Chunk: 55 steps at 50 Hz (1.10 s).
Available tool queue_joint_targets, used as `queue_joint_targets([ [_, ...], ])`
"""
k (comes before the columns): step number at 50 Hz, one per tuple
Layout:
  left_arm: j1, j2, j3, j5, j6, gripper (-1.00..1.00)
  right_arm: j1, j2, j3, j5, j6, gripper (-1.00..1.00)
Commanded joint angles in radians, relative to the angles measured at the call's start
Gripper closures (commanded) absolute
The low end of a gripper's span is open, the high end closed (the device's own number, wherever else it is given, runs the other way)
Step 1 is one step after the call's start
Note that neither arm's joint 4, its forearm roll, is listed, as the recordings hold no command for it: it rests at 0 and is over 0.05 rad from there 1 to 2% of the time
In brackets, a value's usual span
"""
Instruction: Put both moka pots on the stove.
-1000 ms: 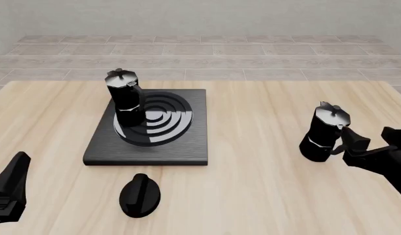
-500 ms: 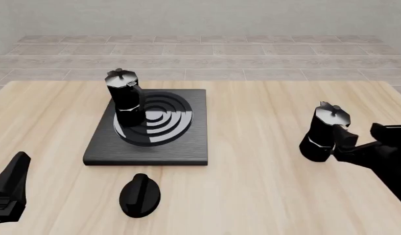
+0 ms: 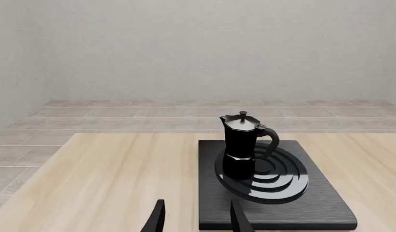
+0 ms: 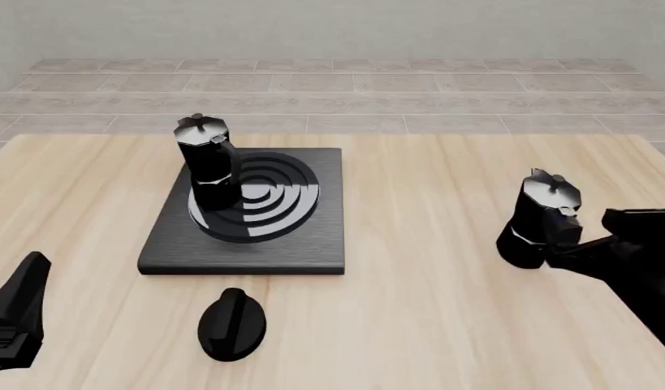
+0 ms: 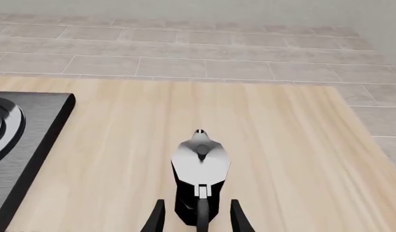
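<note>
So I've got one moka pot (image 4: 206,161) sitting upright on the stove (image 4: 245,213), on the left part of its burner rings. The second moka pot (image 4: 540,218) is on the tabletop (image 4: 419,244), well off to the stove's right. My right claw (image 5: 196,218) is spread around its handle, fingers either side. Left claw (image 3: 196,220) hangs apart, near the stove's front-left corner, past the black oval knob (image 4: 232,323).

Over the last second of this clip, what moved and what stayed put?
The right gripper advanced toward the moka pot on the table, and its fingers now straddle the handle, not yet visibly closed. That pot has not shifted. The left gripper, the moka pot on the stove, the stove and the black knob are unchanged.
</note>
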Motion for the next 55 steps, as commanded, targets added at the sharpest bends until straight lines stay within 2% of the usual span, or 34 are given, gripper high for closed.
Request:
queue_joint_targets([
  [1, 0.0, 0.0, 0.0, 0.0, 0.0, -1.0, 0.007, 0.034, -0.003, -0.021, 0.006, -1.0],
  [25, 0.0, 0.0, 0.0, 0.0, 0.0, -1.0, 0.001, 0.135, -0.009, -0.089, 0.025, -1.0],
  [55, 0.0, 0.0, 0.0, 0.0, 0.0, -1.0, -0.012, 0.188, -0.018, -0.124, 0.019, -1.0],
])
